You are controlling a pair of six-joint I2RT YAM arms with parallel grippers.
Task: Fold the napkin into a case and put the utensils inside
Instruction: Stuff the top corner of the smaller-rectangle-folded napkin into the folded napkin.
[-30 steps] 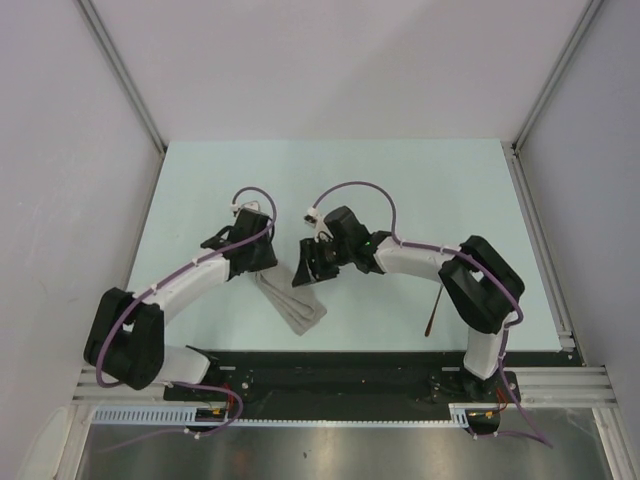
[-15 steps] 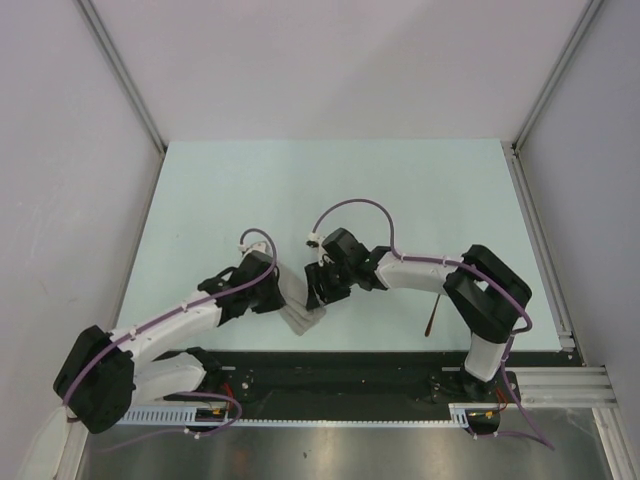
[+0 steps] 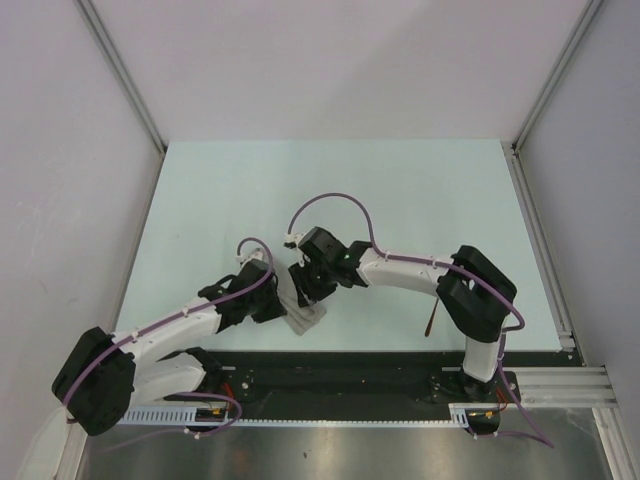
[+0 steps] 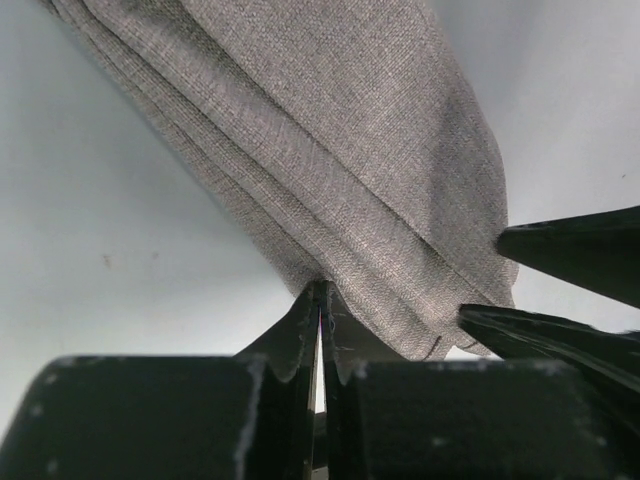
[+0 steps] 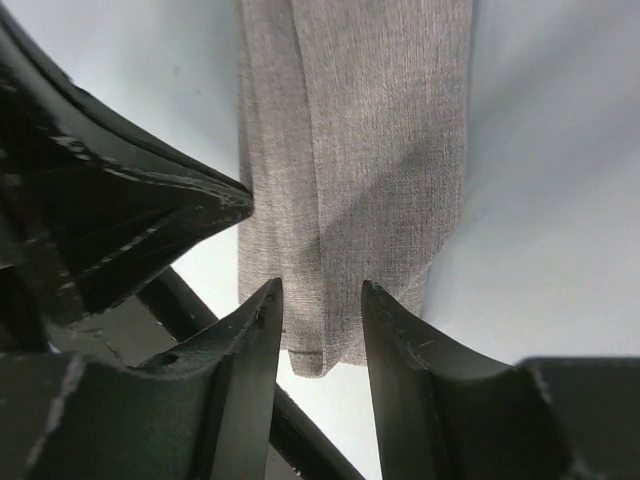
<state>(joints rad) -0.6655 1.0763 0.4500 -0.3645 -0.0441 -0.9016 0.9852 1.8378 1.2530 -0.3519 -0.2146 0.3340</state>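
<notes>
Napkin (image 3: 308,320) lies on the pale tabletop (image 3: 350,190) near its front edge, between the two arms, folded into a narrow oblong strip. From the top camera only the near end of the strip and a part farther back show, because both wrists hang over it. Only this view shows the copper-orange fork (image 3: 431,318), which lies well apart to the right, partly under the right arm. The left wrist camera gives what the top one cannot: the grey-beige weave from close, plain and unmarked, with several layers stepped one over another along one long edge. In this view the left gripper (image 4: 320,292) has its jaws pressed together, with only a thin line of light between them. Its tips touch the layered edge near the end of the strip; whether a layer is caught between them cannot be told. The right wrist camera looks along the strip and shows a lengthwise fold line and a small hemmed corner at the near end. There the right gripper (image 5: 320,290) stands with its jaws apart, and the end of the napkin lies in the gap, not pinched. The dark pointed fingers of the left gripper come in just beside the left edge of the cloth.
</notes>
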